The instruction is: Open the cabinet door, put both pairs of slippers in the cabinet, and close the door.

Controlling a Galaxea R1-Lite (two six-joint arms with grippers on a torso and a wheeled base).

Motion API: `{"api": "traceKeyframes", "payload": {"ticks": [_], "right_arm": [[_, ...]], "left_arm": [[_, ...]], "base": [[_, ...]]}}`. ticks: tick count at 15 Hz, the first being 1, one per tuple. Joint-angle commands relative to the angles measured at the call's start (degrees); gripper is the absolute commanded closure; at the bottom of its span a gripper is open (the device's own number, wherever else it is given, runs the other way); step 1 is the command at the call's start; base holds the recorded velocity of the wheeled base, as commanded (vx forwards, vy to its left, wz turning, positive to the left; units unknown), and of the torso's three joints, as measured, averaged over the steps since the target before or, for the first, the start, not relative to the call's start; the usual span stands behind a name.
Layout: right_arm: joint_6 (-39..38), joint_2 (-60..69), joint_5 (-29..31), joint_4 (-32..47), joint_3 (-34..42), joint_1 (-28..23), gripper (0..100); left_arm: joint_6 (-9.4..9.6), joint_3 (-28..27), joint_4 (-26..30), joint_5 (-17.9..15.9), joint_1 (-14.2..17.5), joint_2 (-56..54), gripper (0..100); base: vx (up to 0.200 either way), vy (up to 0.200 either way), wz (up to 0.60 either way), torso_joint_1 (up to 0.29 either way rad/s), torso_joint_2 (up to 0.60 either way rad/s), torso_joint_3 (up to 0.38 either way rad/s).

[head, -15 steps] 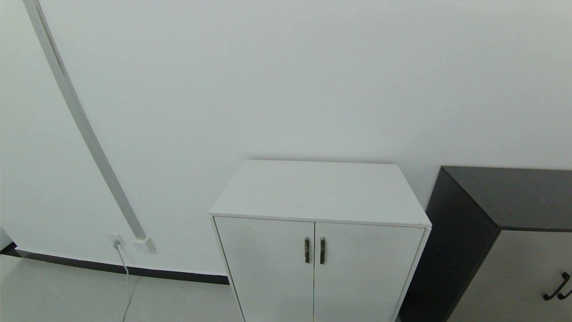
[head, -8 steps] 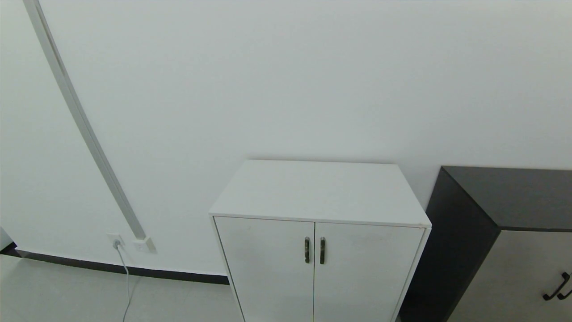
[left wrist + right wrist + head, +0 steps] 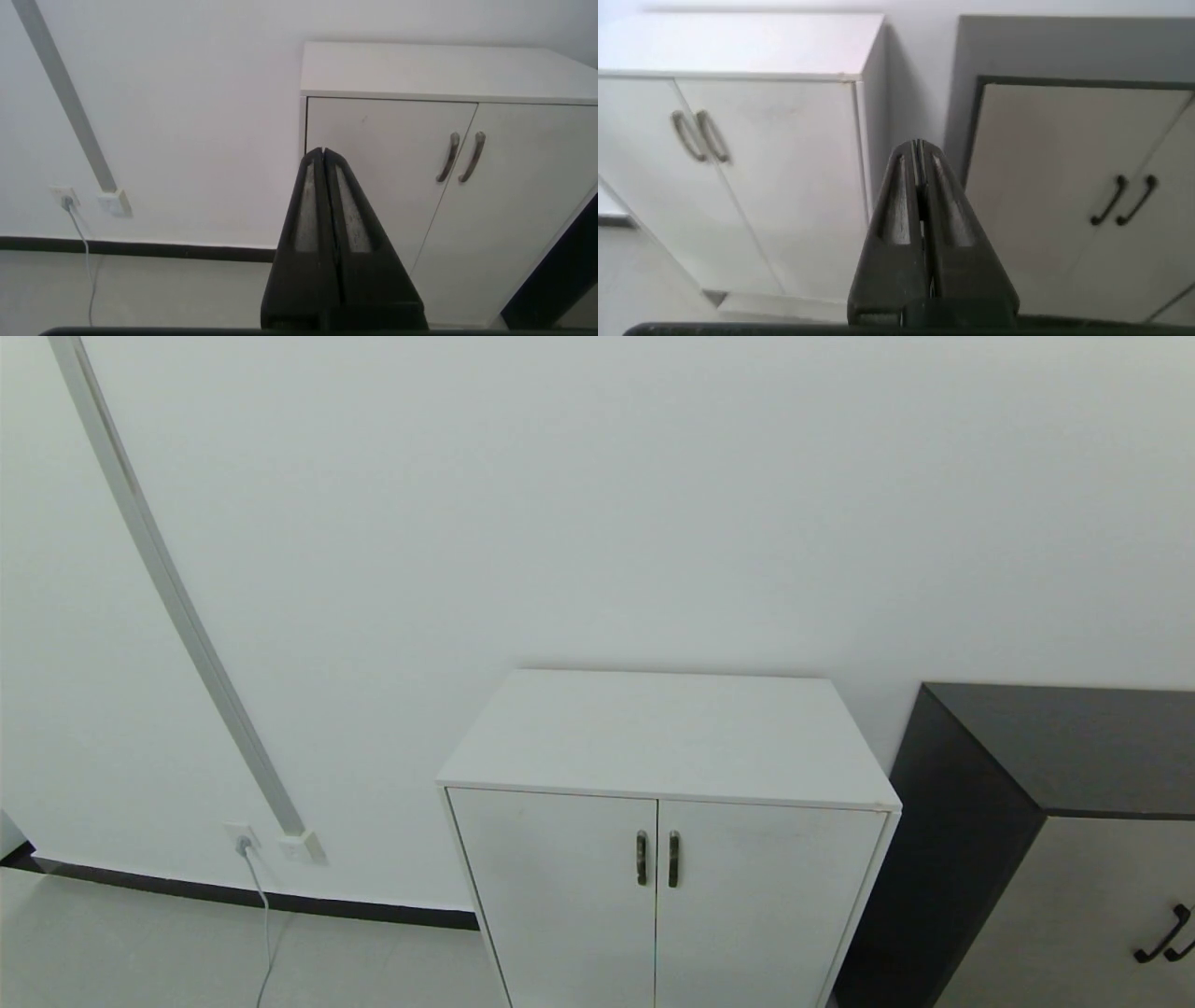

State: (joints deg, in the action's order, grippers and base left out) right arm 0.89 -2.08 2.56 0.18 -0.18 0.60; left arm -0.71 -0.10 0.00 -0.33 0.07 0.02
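A white two-door cabinet (image 3: 667, 775) stands against the wall with both doors closed. Two dark handles (image 3: 656, 858) sit side by side at the seam between the doors. In the left wrist view my left gripper (image 3: 323, 154) is shut with nothing in it, held some way in front of the left door (image 3: 383, 187). The right wrist view has my right gripper (image 3: 918, 147) shut and empty, in front of the gap between the white cabinet and the black one.
A black cabinet (image 3: 1055, 821) with pale doors and black handles (image 3: 1165, 935) stands close on the white cabinet's right. On the left, a wall socket (image 3: 242, 840) with a hanging cable and a grey cable duct (image 3: 168, 588) sit above open floor (image 3: 140, 952).
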Motion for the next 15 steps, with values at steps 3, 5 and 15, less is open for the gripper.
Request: {"api": "traceKeyframes", "payload": {"ticks": [3, 5, 15], "right_arm": [[-0.63, 2.00, 0.08, -0.01, 0.01, -0.42, 100], [-5.02, 2.00, 1.22, -0.45, 0.18, -0.42, 100], [-5.72, 2.00, 2.36, -0.62, 0.18, -0.51, 100]], "left_arm": [[-0.08, 0.01, 0.00, -0.02, 0.01, -0.02, 100], [-0.08, 0.01, 0.00, -0.02, 0.01, -0.02, 100], [0.18, 0.01, 0.00, -0.02, 0.01, -0.02, 100]], "base": [[0.000, 0.000, 0.00, 0.000, 0.00, 0.000], [0.000, 0.000, 0.00, 0.000, 0.00, 0.000], [0.000, 0.000, 0.00, 0.000, 0.00, 0.000]]}}
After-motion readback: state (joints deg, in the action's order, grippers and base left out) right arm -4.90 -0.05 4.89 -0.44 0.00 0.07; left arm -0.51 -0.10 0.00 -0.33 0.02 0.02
